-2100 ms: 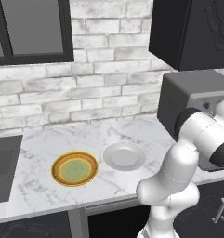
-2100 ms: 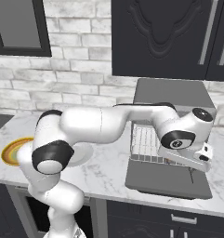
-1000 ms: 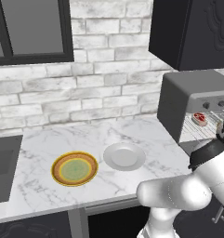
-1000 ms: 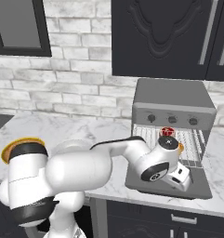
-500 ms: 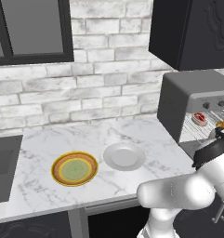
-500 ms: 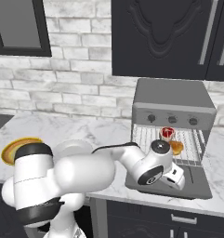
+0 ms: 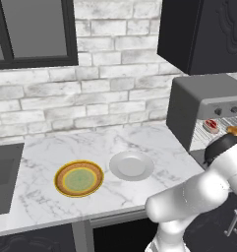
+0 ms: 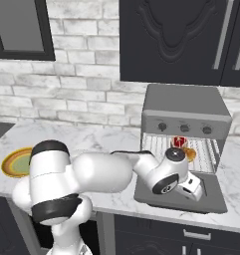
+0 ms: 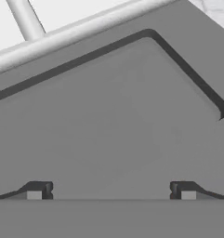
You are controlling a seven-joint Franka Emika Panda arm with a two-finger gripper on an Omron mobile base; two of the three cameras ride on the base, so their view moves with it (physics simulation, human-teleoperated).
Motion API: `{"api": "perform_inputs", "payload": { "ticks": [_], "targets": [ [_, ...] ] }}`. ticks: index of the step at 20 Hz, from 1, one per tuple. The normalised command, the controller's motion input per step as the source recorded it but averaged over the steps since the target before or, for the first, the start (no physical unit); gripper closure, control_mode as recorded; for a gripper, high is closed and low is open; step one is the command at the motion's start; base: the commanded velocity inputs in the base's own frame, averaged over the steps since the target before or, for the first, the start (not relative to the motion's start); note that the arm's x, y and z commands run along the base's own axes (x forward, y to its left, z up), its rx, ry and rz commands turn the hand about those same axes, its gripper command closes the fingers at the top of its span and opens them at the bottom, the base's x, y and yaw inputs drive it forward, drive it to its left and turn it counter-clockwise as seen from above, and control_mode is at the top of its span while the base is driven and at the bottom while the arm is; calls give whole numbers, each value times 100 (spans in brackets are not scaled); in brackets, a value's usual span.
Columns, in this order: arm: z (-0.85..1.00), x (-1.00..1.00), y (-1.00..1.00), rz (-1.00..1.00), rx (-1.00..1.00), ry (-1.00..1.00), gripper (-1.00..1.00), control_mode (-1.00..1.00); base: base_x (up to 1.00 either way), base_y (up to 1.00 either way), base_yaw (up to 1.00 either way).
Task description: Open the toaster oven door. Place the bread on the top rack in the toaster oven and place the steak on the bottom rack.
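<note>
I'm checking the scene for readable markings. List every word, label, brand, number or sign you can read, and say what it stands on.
None: no text can be read in these pictures.
The toaster oven control strip bears three round knobs with no markings.
The lowered toaster oven door is plain grey.
The two plates carry no writing.

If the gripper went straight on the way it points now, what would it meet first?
Most likely the toaster oven door, lying open and flat: the open gripper faces its recessed window panel head-on, though the gap is hard to judge.
</note>
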Motion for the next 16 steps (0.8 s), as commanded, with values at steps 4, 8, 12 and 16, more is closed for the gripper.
{"api": "perform_inputs", "payload": {
  "ticks": [4,8,12,16],
  "targets": [
    [10,17,-18,-8,9,10,-100,-100,0,0,0],
    [4,21,-3,-8,13,8,-100,-100,0,0,0],
    [0,20,0,-8,13,1,-100,-100,0,0,0],
    [-1,12,-4,-8,10,0,-100,-100,0,0,0]
  ]
}}
